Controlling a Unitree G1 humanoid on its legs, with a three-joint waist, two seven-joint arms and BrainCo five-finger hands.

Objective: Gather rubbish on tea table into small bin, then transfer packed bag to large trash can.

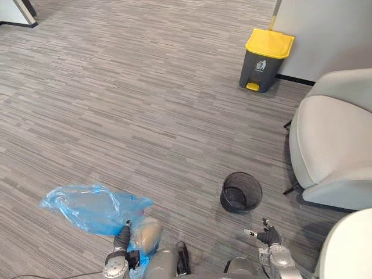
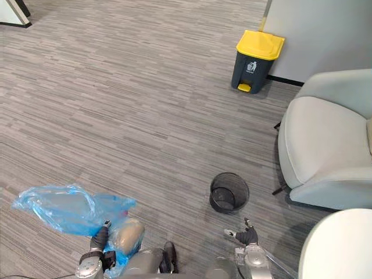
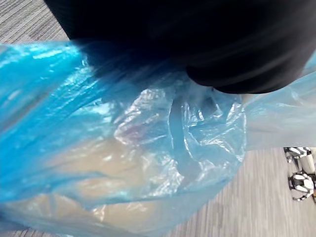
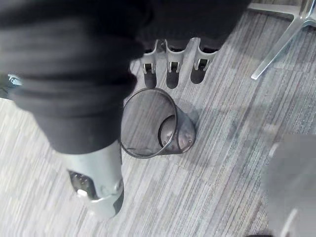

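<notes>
A: Bag location?
B: Blue bag (image 1: pixel 93 206), low at left hand (image 1: pixel 122 235); fingers hidden, grip unconfirmed. Right hand (image 1: pixel 268 236) spread, empty, near small bin (image 1: pixel 240 192).
A: Step?
B: Probably transfer. Carry to large trash can (image 1: pixel 265 60); lid closed.

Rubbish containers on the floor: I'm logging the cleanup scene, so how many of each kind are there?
Yellow-lidded trash can: 1
Black mesh bin: 1
Blue plastic bag: 0
Total: 2
</notes>
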